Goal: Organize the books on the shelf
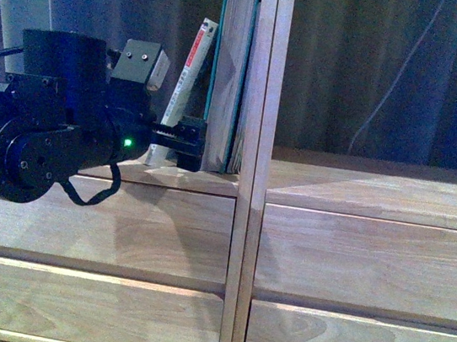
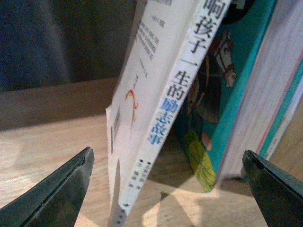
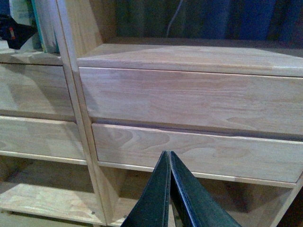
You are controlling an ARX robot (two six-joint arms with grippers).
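Note:
The thin pale paperback point(image 1: 186, 89) with a red-and-white spine leans tilted against the thicker teal book point(image 1: 230, 73), which stands upright against the shelf's point(image 1: 246, 225) centre divider in the left column's open bay. My left gripper point(image 1: 183, 141) is open at the foot of both books; in the left wrist view its fingers point(image 2: 59, 191) stand wide on either side of the paperback point(image 2: 156, 104) and teal book point(image 2: 246, 85), touching neither. My right gripper point(image 3: 169, 189) is shut and empty, held before the right column's drawer fronts.
The right column's open bay point(image 1: 379, 188) holds no books; dark curtains and a white cable point(image 1: 399, 76) hang behind it. Plain drawer fronts point(image 1: 369, 259) fill the lower rows. A lower open bay point(image 3: 47, 189) shows in the right wrist view.

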